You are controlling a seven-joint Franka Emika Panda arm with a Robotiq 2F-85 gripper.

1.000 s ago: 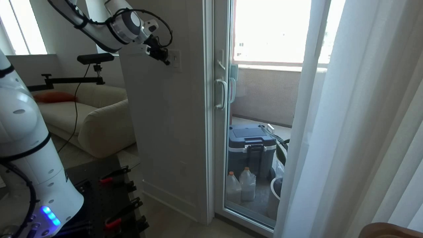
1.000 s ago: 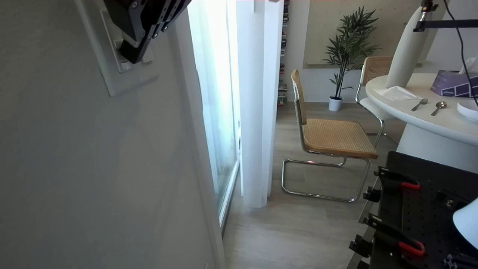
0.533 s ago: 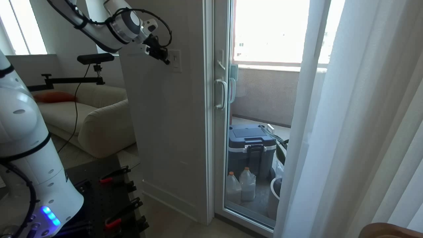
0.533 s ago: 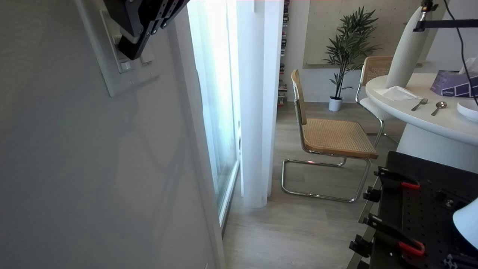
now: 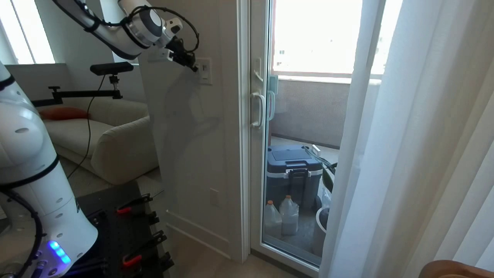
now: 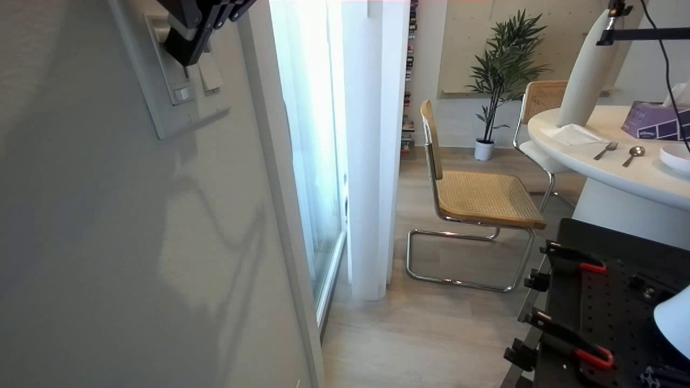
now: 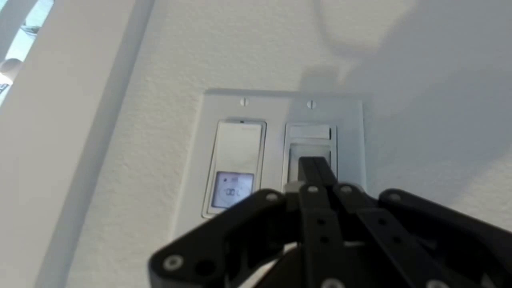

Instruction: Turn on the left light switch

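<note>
The white wall plate [image 5: 205, 80] shows in both exterior views. The wrist view looks turned over: the door frame is at its left. So the left light switch [image 7: 308, 132] is on the right of the plate [image 7: 276, 110] there. In an exterior view this switch [image 6: 173, 76] is the nearer one. My gripper [image 7: 318, 160] is shut and empty, its fingertips together in front of the switch and hiding part of it. In an exterior view the gripper [image 6: 186, 51] covers the upper part; whether it touches I cannot tell. The right switch [image 7: 240, 144] has a small lit display.
A glass door with a white handle [image 5: 259, 110] and a white curtain [image 5: 386, 154] stand beside the wall. A black mount board [image 6: 620, 302] with clamps is at the robot's base. A chair [image 6: 485, 199] and round table [image 6: 636, 183] are farther off. The arm shadows the wall.
My gripper has moved up slightly along the switch, uncovering more of its lower part. The wall and floor have become brighter and warmer, and arm shadows now show on the wall.
</note>
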